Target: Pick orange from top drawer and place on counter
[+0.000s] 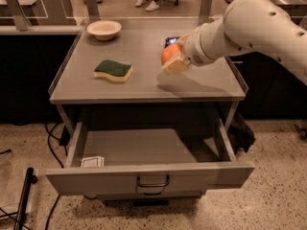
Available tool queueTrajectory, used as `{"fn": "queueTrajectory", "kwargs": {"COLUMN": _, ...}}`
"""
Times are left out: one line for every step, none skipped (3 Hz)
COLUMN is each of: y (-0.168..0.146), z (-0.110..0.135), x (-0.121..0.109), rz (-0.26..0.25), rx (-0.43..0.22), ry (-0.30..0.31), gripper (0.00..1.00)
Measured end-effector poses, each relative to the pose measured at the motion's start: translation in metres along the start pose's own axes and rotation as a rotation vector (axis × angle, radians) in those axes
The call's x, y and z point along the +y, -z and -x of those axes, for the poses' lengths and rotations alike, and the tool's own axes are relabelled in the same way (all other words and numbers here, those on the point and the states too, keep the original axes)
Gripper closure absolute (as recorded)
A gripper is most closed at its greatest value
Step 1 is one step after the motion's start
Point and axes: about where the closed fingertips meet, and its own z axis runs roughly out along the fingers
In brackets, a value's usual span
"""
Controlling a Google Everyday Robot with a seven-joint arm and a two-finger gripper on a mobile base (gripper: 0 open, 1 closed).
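Observation:
My gripper (171,60) is shut on the orange (169,53) and holds it above the right half of the counter (144,83), with its shadow on the surface below. The orange is small, round and bright, partly covered by a tan finger (175,65). The white arm comes in from the upper right. The top drawer (144,174) is pulled fully open below the counter, with its dark handle (153,181) at the front centre. Its floor holds only a small white card (92,162) at the front left.
A green-and-yellow sponge (113,71) lies on the counter's left half. A white bowl (104,29) stands at the back left. A dark blue object (171,40) peeks out behind the gripper. Pale desks with glass panels (29,4) stand behind. Cables (53,138) run on the floor at the left.

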Motion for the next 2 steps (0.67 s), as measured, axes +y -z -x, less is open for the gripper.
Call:
{"fn": "queueTrajectory", "kwargs": {"y": -0.011, "z": -0.012, "x": -0.008, "rz": -0.02, "rx": -0.024, "ry": -0.045, "gripper": 1.0}}
{"fn": "queueTrajectory", "kwargs": {"y": -0.023, "z": -0.021, "x": -0.014, "rz": -0.033, "rx": -0.047, "ry": -0.083, "gripper": 1.0}}
